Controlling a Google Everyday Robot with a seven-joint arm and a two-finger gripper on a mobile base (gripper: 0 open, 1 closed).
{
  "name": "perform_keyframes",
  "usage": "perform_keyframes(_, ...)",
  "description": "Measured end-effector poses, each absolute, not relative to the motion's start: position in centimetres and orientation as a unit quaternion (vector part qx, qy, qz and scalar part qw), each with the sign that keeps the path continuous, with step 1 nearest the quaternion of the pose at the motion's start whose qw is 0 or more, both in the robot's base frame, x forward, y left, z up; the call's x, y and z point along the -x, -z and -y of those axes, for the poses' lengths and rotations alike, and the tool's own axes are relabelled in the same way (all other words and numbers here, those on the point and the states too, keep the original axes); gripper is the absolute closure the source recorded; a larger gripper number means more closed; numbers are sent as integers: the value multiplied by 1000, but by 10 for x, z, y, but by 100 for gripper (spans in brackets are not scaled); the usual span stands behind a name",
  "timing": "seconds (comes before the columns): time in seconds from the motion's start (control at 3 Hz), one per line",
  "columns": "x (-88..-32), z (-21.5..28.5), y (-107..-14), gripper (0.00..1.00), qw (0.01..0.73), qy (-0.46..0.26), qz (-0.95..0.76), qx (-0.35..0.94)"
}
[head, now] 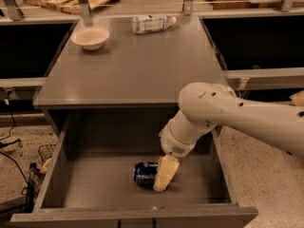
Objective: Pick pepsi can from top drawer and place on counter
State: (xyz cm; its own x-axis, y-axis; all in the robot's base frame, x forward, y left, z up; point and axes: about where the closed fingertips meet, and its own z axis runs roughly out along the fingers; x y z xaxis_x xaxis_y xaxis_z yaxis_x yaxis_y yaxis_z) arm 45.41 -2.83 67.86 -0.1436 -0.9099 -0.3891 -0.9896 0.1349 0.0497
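The gripper [162, 180] hangs down in the open drawer [90, 186], right against the can [143, 173] lying on its side, though whether it grips it I cannot tell.

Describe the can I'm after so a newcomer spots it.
Under the flat grey counter, the wide grey top drawer is open. On its floor near the front lies a small dark-blue pepsi can on its side, the cream gripper at its right end. The clear plastic bottle and pale bowl sit up on the counter instead.
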Motion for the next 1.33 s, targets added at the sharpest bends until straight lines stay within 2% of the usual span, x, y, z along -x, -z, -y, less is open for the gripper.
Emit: perform_keyframes(1.33, -463, 26, -655, 0, 132, -158, -745, 635)
